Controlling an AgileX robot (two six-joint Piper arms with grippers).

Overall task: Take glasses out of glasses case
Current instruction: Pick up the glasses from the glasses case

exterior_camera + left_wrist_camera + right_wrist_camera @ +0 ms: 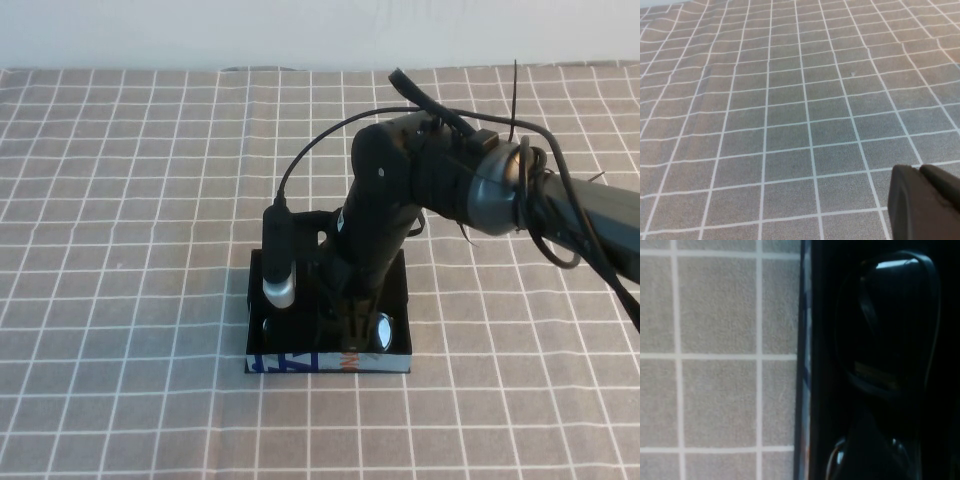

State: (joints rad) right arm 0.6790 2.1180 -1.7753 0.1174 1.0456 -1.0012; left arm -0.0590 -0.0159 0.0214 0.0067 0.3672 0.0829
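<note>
Low at the centre of the high view, the right pincer reaches straight down into the glasses case, its tip buried among the dark shapes there, so I cannot tell whether it is spread or closed. It seems placed to seize the glasses, which lie inside the case, one shiny lens filling the upper right of the right wrist frame beside the case's pale edge. The case sits open on the checked cloth of the desk, its printed white front edge turned toward the lower part of the frame. Off to the side, the left pincer shows only as a dark tip at the lower right of its own view, seemingly pressed together, over bare cloth.
</note>
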